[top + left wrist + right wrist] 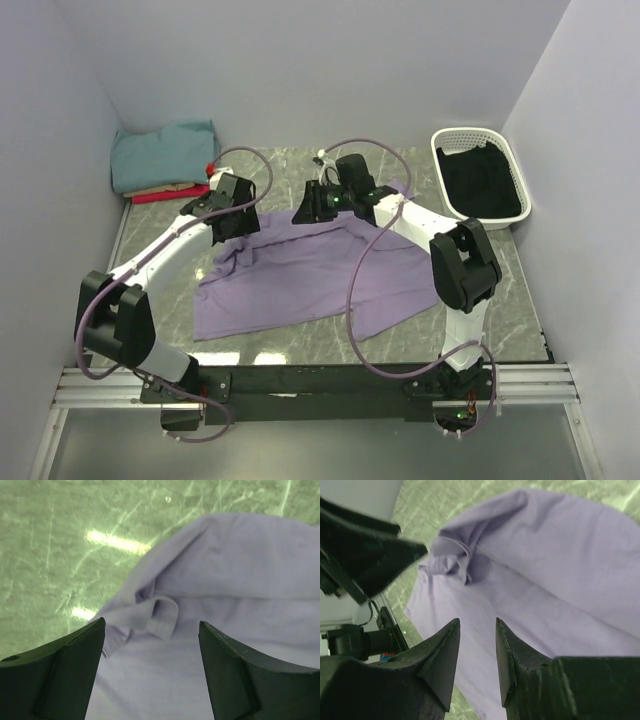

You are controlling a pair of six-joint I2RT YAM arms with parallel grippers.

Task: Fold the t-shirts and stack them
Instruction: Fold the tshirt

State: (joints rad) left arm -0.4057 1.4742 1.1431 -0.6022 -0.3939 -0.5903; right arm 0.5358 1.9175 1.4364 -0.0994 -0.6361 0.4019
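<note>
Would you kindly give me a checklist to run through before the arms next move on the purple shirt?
1. Left hand open: ok, jaws wide above the shirt's rumpled edge.
2. Right hand open: ok, jaws slightly apart, nothing between.
3. Shirt lying flat: not ok, far edge bunched.
4. Either hand holding cloth: not ok.
5. Stack clear of shirt: ok, apart in the far left corner.
6. Right arm's cable clear of shirt: cannot tell; it hangs across it.

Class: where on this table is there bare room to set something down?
Free: the far strip between the folded stack and the white basket; the near strip before the lavender shirt. Crowded: the middle, with shirt, left gripper, right gripper.
</note>
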